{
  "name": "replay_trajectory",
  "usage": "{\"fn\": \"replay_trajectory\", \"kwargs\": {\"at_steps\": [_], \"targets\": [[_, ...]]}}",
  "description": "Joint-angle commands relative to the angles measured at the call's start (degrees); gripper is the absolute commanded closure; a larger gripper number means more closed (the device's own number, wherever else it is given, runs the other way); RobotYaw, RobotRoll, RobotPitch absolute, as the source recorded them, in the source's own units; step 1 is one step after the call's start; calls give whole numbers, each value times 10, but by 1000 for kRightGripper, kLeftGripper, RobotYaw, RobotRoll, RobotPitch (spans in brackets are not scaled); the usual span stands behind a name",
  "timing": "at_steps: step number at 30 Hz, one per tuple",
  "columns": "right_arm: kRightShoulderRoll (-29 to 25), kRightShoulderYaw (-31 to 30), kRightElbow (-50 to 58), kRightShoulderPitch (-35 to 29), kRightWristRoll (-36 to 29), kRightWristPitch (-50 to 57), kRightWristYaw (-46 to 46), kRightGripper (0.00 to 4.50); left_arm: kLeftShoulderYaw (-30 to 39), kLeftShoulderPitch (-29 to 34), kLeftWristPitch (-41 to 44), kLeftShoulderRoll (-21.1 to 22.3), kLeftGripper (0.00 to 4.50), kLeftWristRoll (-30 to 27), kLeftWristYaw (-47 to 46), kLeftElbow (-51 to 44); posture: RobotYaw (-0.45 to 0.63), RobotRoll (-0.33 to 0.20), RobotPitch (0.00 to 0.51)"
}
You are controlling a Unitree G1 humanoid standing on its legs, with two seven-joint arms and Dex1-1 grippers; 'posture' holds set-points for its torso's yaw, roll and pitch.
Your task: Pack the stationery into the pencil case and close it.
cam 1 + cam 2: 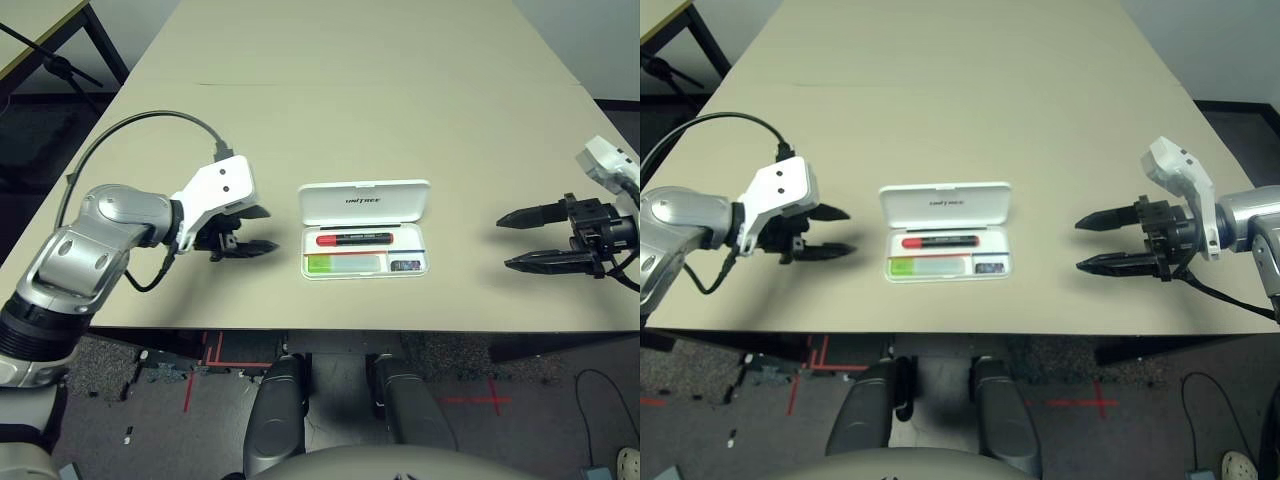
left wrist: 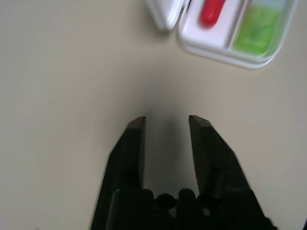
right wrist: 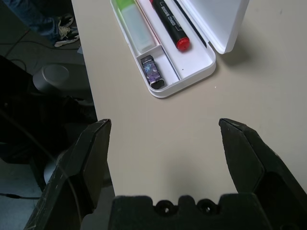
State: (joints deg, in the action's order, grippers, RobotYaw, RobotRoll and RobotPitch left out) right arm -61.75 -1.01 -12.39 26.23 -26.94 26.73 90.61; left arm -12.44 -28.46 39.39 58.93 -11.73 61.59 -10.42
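Note:
The white pencil case (image 1: 330, 205) lies open at the middle of the table, its lid tipped back. The stationery sits in its tray: a red marker (image 1: 355, 239) in the rear slot, a lime-green highlighter (image 1: 343, 264) in the front slot, and a tiny dark block (image 3: 152, 72) at the front right. My left gripper (image 1: 272, 229) hovers just left of the case, fingers a little apart with nothing between them. To the right of the case my right gripper (image 1: 504, 242) stands wide open and empty, pointing at it.
The beige table (image 1: 330, 100) stretches far back behind the case. Its front edge runs just below the case and both grippers. A black cable (image 1: 150, 118) loops over my left forearm. A dark stand (image 1: 60, 65) is off the table's far left.

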Motion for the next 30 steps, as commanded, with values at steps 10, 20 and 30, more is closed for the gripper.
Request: {"fn": "replay_trajectory", "kwargs": {"at_steps": [10, 20, 30], "targets": [[3, 3, 9, -5, 10, -3, 0, 0, -23, -65, -58, -37, 4457, 82, -18, 90, 33, 0, 158], [9, 2, 10, -5, 18, -8, -1, 0, 8, -139, -160, -217, 4457, 77, -98, 240, 19, 0, 149], [9, 9, 23, -15, 15, -4, -6, 0, 15, -140, -172, -288, 4457, 66, -92, 266, 6, 0, 146]]}}
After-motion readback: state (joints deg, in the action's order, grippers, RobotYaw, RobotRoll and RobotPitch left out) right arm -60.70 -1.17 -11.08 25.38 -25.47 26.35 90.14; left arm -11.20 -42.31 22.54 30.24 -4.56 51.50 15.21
